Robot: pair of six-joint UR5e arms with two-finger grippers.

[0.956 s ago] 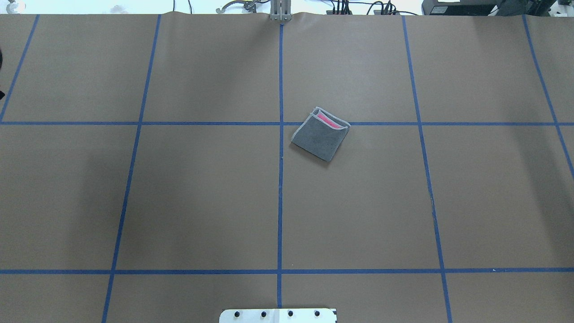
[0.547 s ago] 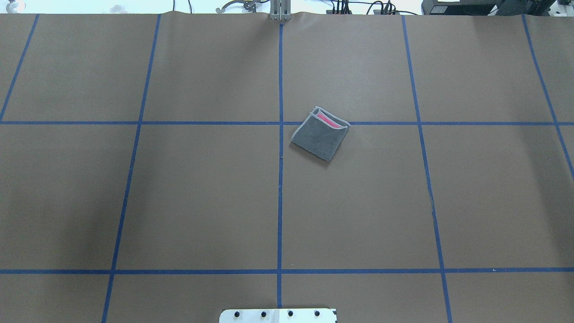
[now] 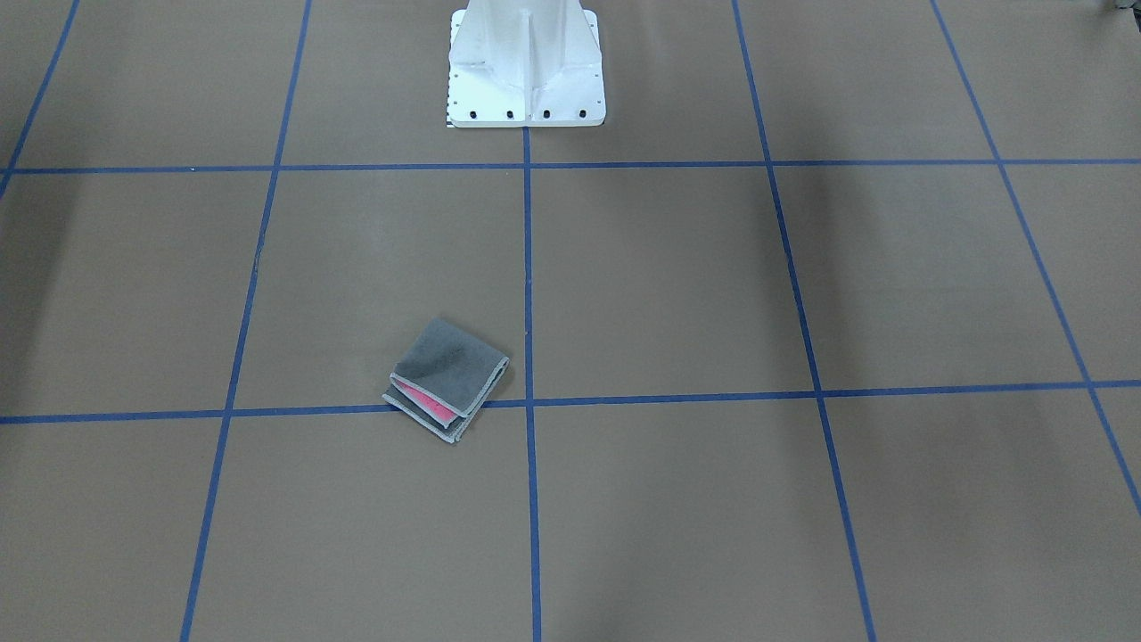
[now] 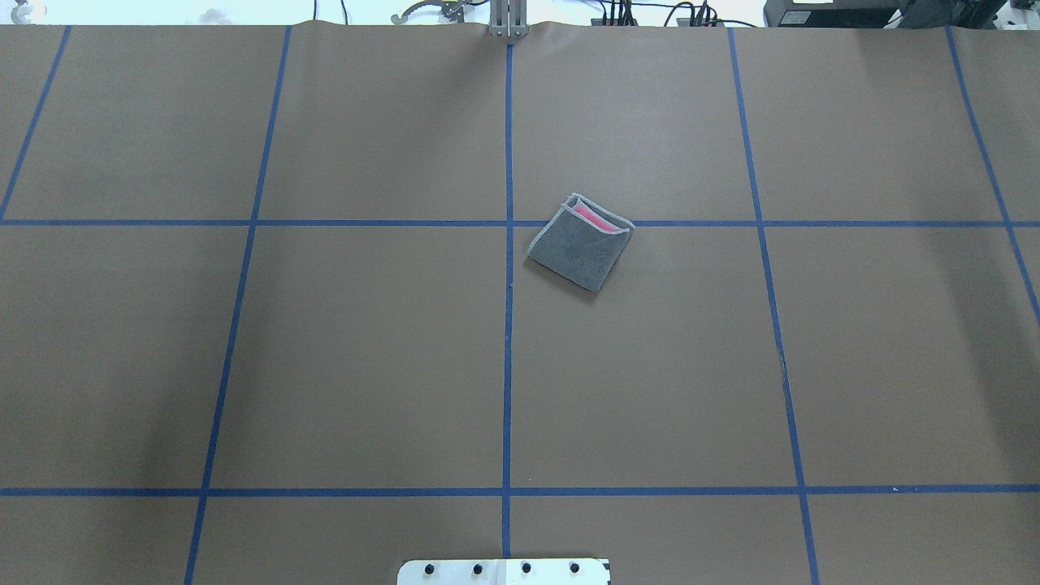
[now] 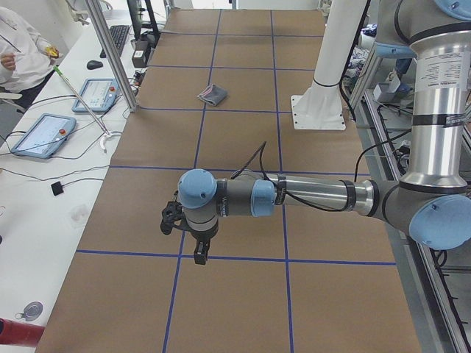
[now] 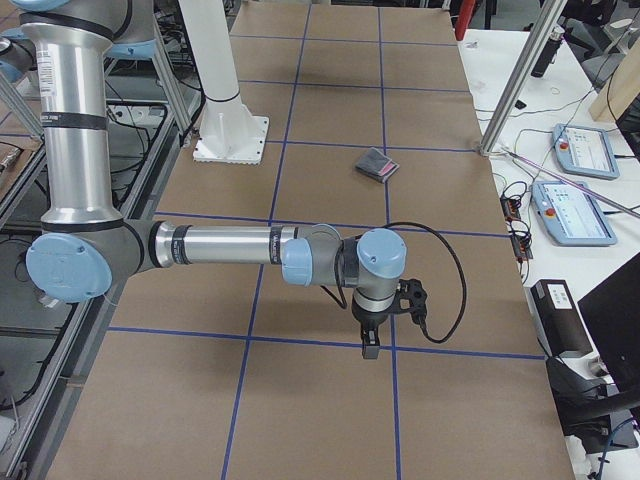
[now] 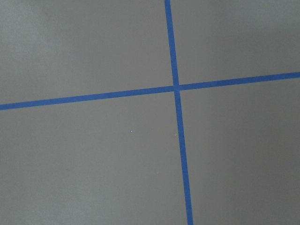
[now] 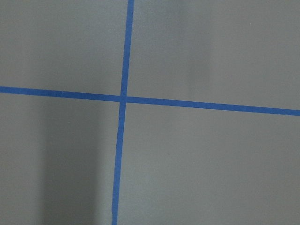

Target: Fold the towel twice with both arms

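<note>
The towel [image 4: 578, 244] lies folded into a small square packet, dark grey face up, with a strip of pink showing at its open far edge. It sits just right of the table's centre line and also shows in the front view [image 3: 448, 374], the left view [image 5: 213, 94] and the right view [image 6: 377, 165]. My left gripper [image 5: 197, 254] hangs over the table's left end, far from the towel. My right gripper [image 6: 370, 345] hangs over the right end, also far away. Both show only in side views, so I cannot tell if they are open or shut.
The brown table [image 4: 366, 349] bears a grid of blue tape lines. The white pedestal [image 3: 526, 62] stands at the robot's edge. Control tablets [image 5: 43, 134] and cables lie on the side bench past the far edge. An operator [image 5: 18, 44] sits there.
A dark bit of the left arm at the overhead view's left edge one second ago has gone from view. The towel has not moved.
</note>
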